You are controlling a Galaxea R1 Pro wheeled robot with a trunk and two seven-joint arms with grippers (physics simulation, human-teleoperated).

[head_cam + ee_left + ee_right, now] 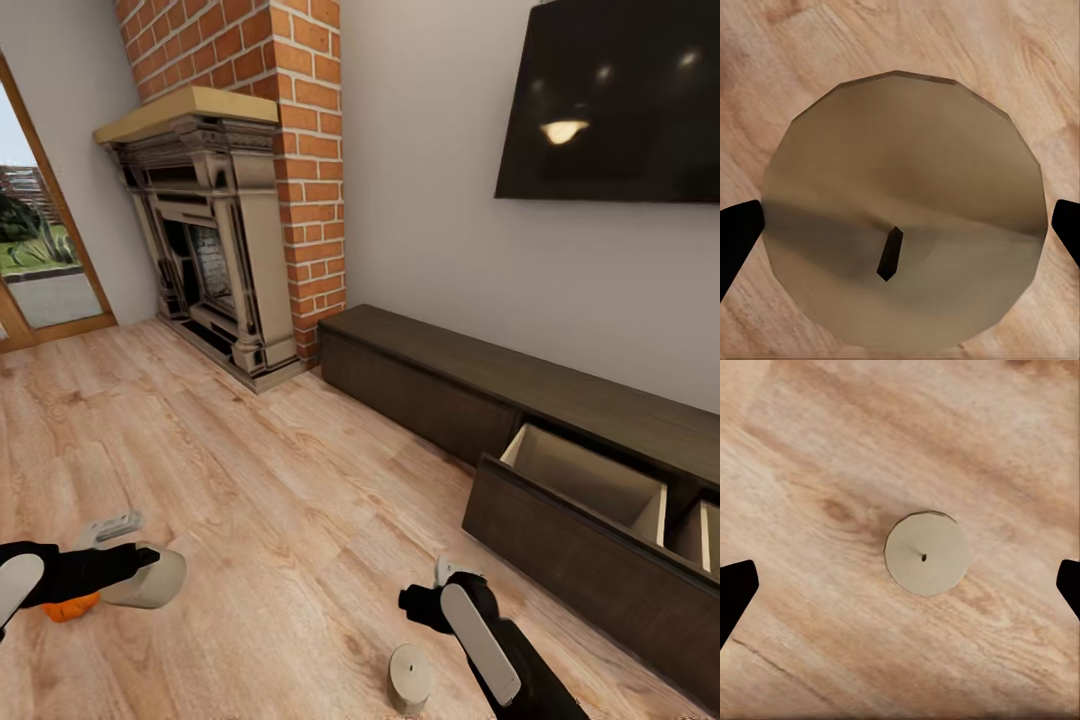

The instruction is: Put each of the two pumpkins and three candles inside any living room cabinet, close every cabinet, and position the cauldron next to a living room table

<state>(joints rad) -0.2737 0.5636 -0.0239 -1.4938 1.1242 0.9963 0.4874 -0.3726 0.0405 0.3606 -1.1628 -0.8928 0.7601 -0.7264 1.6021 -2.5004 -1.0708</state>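
Note:
A grey-beige candle (150, 588) hangs above the wooden floor at the lower left, with my left gripper (135, 560) shut on it. In the left wrist view its round top and dark wick (900, 195) span the gap between the two black fingertips (736, 236). An orange pumpkin (70, 607) lies on the floor, partly hidden under my left arm. Another candle (410, 678) stands upright on the floor; my right gripper (428, 600) hovers open above that candle (926, 553). The dark-brown cabinet (470, 365) runs along the right wall with one pull-out front (590, 545) drawn open, showing pale insides.
A brick chimney with an ornate fireplace (205, 240) stands at the back left. A black TV (620, 100) hangs on the wall above the cabinet. A glass door (40, 250) is at the far left. Wooden floor (280, 480) stretches between me and the cabinet.

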